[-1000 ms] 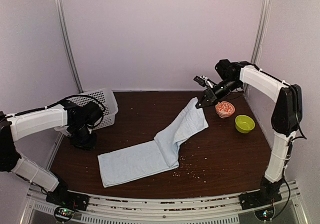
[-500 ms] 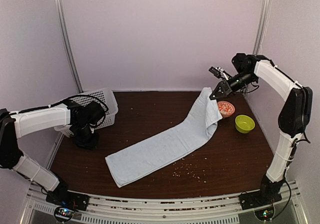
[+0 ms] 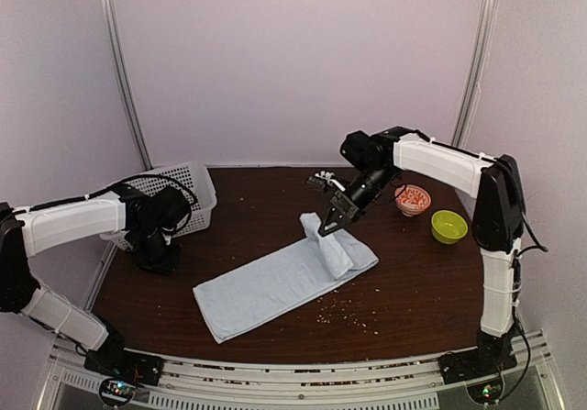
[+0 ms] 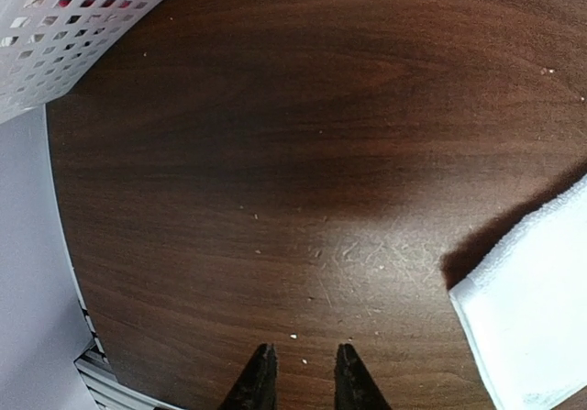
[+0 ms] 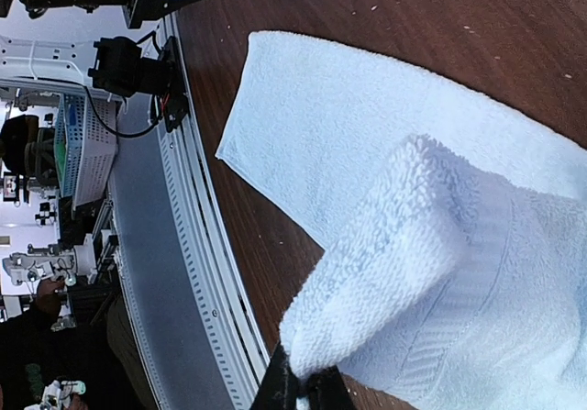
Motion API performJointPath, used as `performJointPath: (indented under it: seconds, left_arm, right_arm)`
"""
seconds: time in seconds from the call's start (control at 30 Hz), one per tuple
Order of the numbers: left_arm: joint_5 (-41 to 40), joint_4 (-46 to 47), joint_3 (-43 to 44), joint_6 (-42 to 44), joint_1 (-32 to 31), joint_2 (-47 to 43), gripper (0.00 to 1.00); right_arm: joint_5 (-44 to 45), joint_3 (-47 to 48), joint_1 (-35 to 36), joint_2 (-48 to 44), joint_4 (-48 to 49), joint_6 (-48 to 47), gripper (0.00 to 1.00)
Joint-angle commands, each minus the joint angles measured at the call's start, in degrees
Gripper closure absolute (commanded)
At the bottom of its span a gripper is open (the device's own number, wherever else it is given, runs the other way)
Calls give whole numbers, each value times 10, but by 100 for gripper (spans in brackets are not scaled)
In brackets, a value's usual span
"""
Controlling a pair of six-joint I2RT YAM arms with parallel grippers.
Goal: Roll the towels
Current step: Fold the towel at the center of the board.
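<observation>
Pale blue towel point(image 3: 266, 289), far end pinched between right fingers point(image 5: 278, 390), folded over

The towel point(image 3: 266, 286) is nubbly matt terry cloth, the table point(image 3: 413, 286) smooth dark wood grain, the basket point(image 3: 191, 188) perforated white plastic.

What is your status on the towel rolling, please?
Right gripper shut on pale blue towel, far end folded over itself. Left gripper open, empty. Nothing in the way.

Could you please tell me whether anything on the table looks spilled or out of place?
Pale crumbs lie scattered on the table along the near edge of the towel, like a small spill; nothing else stands out.
</observation>
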Motion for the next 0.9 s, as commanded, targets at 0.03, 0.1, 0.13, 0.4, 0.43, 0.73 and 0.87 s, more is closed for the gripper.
performJointPath:
  seconds: [0.03,0.1,0.13,0.4,0.43,0.73,0.87]
  left_arm:
    - [7,4,-15,-2,5,-9,78]
    - [24,8,-28,-4,5,-7,78]
    - [34,13,-36,-6,5,-9,78]
    - [134,77,-106,-18,5,-32,94]
    - [146,87,-113,-19,4,-32,96]
    - [154,108,-121,-22,3,-33,97]
    - [153,107,-122,-24,3,-43,97]
  right_arm:
    - [-18,51,76,42,54,70,100]
    - [-25,70,100,61,76,96,100]
    - [-28,78,110,68,90,110,100]
    - [-73,114,161,111,226,252,100]
    - [-78,113,165,113,238,265,100]
    - [-68,112,213,160,304,330,100]
    - [-61,120,231,188,346,372,100]
